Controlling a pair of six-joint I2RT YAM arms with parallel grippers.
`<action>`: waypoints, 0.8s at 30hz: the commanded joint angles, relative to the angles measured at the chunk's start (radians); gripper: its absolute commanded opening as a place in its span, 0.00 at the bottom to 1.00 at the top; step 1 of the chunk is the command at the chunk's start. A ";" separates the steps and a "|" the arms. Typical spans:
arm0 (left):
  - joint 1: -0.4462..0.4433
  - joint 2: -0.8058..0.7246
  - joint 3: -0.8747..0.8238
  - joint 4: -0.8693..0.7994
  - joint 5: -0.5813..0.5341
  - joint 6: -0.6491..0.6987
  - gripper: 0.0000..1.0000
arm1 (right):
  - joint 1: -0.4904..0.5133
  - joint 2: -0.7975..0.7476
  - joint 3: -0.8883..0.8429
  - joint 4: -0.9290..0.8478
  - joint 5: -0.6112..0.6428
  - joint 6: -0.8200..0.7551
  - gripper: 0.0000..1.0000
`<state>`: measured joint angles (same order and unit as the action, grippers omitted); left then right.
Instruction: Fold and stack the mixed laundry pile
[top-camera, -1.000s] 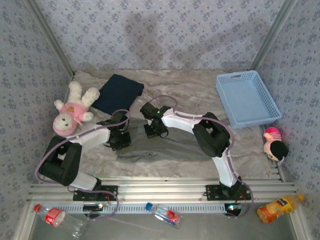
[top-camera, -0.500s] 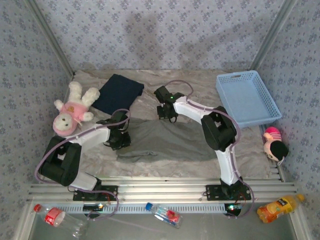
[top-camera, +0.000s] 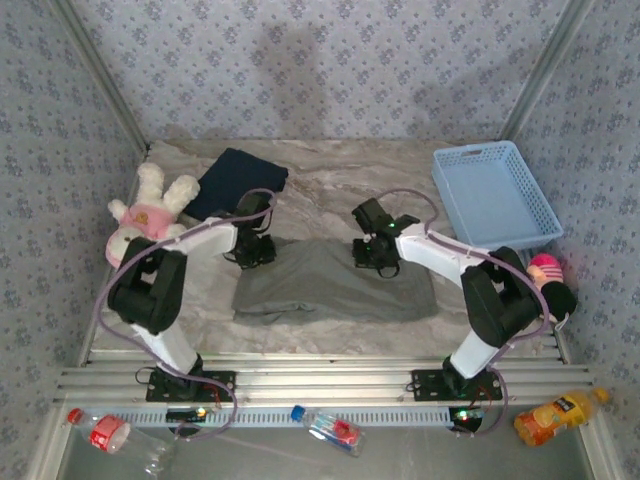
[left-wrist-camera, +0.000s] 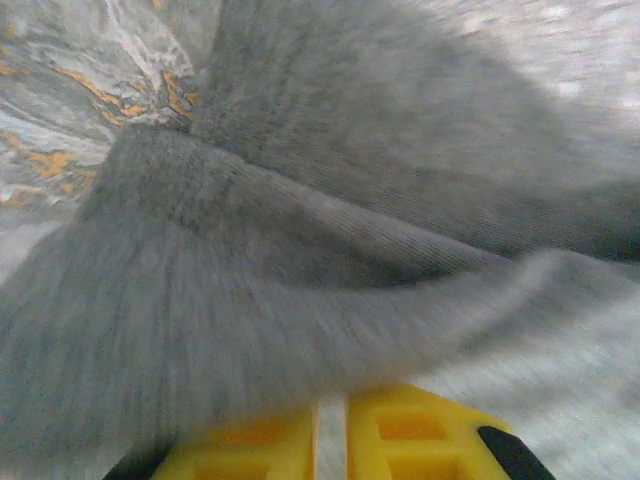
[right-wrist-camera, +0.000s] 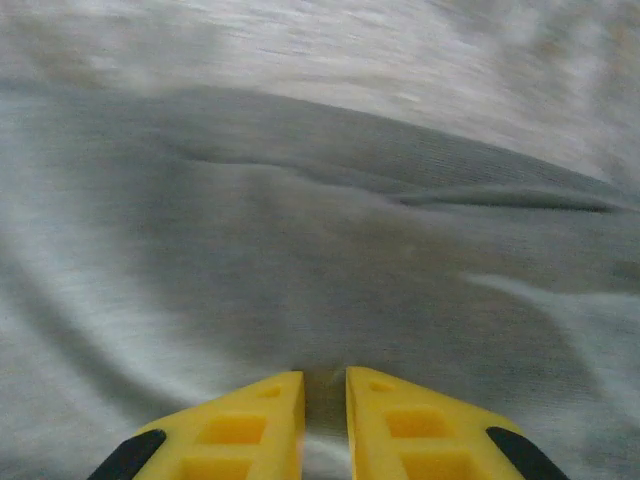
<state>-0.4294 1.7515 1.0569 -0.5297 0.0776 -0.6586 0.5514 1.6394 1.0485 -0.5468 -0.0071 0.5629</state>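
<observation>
Olive-grey garment (top-camera: 330, 288): spread flat mid-table (top-camera: 350, 170), toward the near edge.
Navy garment (top-camera: 235, 182): folded, near the far left corner.
Left gripper (top-camera: 256, 250): at the grey garment's far left corner. Cloth bunches over its fingertips, so I cannot tell its grip.
Right gripper (top-camera: 376, 256): at the grey garment's far edge, fingers (right-wrist-camera: 255, 420) a narrow slit apart over the cloth.

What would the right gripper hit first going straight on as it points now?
The olive-grey garment: its fabric lies directly ahead of the right gripper, apparently almost touching, though depth is unclear.
</observation>
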 joint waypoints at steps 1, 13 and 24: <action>0.016 0.050 0.045 -0.022 -0.046 0.033 0.14 | -0.077 -0.025 -0.032 0.029 0.060 0.033 0.20; 0.041 0.137 0.076 -0.086 -0.109 0.074 0.13 | -0.341 -0.047 -0.179 0.015 0.152 0.077 0.19; 0.005 0.025 0.220 -0.217 0.030 0.112 0.52 | -0.342 -0.359 -0.123 -0.147 -0.025 -0.050 0.77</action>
<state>-0.4099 1.8389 1.2270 -0.6518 0.0788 -0.5686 0.2218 1.3724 0.9062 -0.5629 0.0059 0.5610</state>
